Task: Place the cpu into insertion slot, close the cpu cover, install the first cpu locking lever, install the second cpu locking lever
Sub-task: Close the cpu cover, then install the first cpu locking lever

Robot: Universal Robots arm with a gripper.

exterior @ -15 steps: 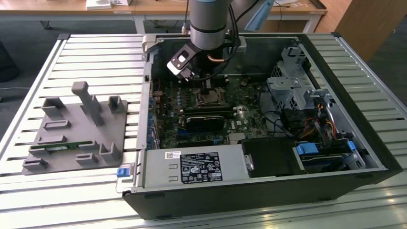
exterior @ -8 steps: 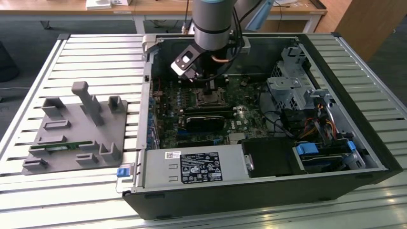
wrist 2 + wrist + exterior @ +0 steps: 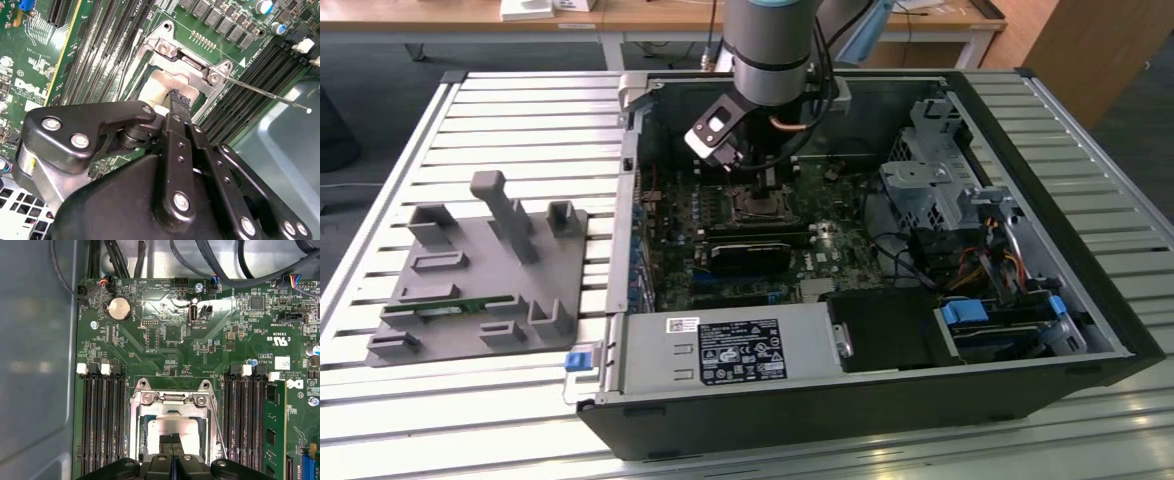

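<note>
At the exterior view's left, a grey plastic fixture tray (image 3: 480,270) sits on the slatted metal surface (image 3: 520,110), well apart from the work. Moving right: open black computer case (image 3: 854,410), arm down inside it, black two-finger gripper (image 3: 770,182) straight over the small square silver-rimmed insertion slot (image 3: 758,207). First wrist view: small flat square silver-grey cpu (image 3: 170,426) sits in the slot, and the thin silver metal cpu cover (image 3: 137,415) looks folded down around it, chip top showing through the window. Gripper clenched, fingertips (image 3: 180,99) pressed together with nothing between them, tips on or just above the chip top; can't tell contact. Key relation: thin silver locking lever rod (image 3: 265,92) lies just beside the slot, apart from the gripper, long axis angling out over the black memory slots (image 3: 245,112). Looks unlatched.
</note>
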